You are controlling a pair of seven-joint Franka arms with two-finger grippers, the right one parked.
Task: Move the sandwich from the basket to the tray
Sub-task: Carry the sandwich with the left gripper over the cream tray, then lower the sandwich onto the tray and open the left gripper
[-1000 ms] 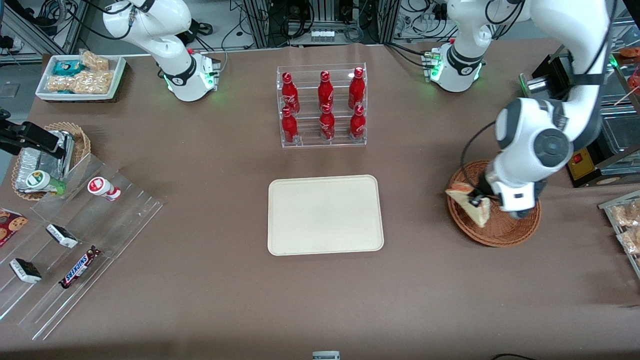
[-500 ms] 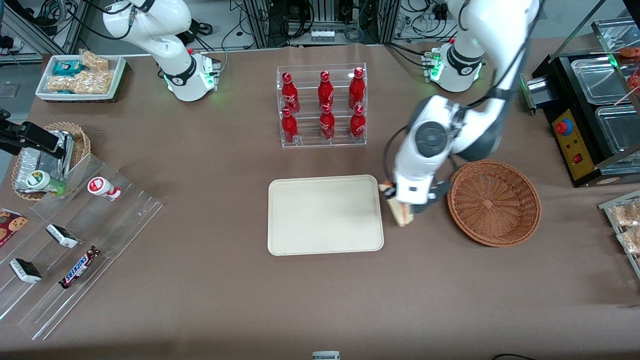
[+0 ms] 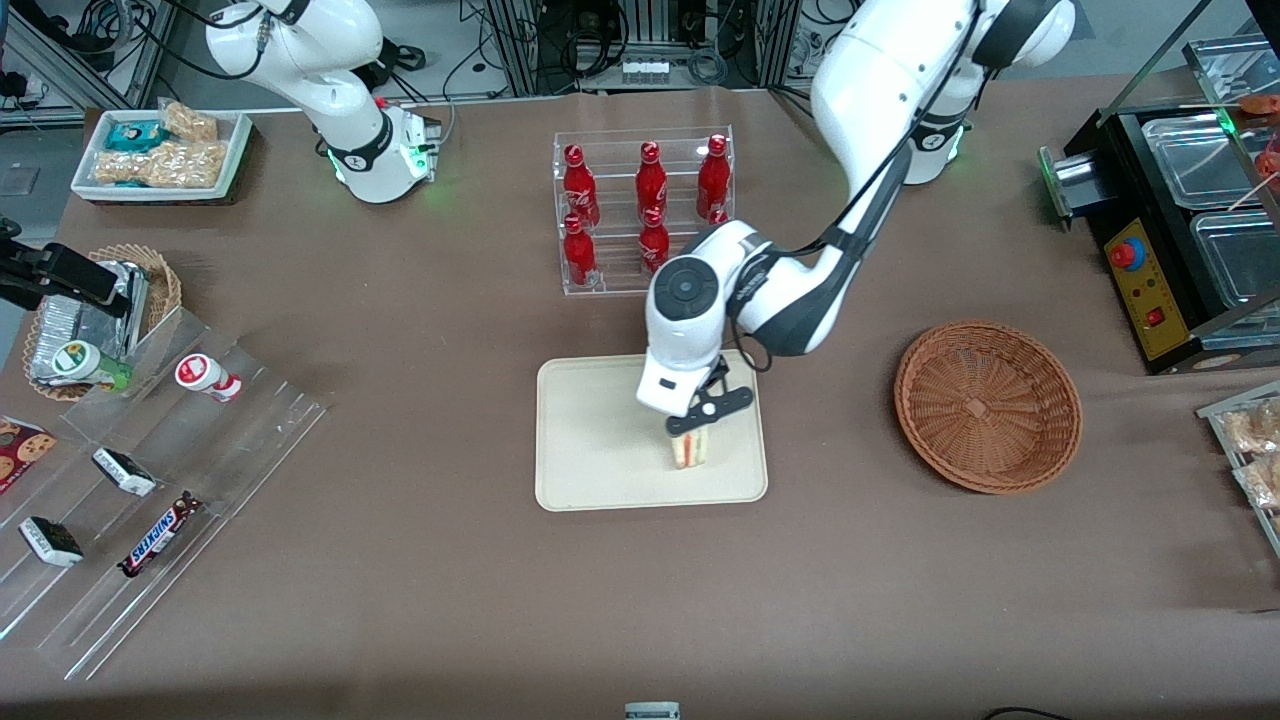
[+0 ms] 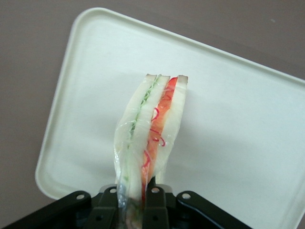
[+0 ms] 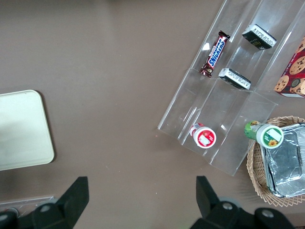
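A white robot arm reaches over a brown desk (image 3: 420, 590). Its gripper (image 3: 697, 425) is closed on one end of a wrapped sandwich (image 3: 691, 449), which hangs over the part of the cream tray (image 3: 600, 470) toward the working arm's end, low and perhaps touching it. The brown wicker basket (image 3: 988, 405) sits empty, well apart. The sandwich looks light, soft and easily squashed, its clear wrap likely slippery; a gentle pinch across the bread faces seems safest.
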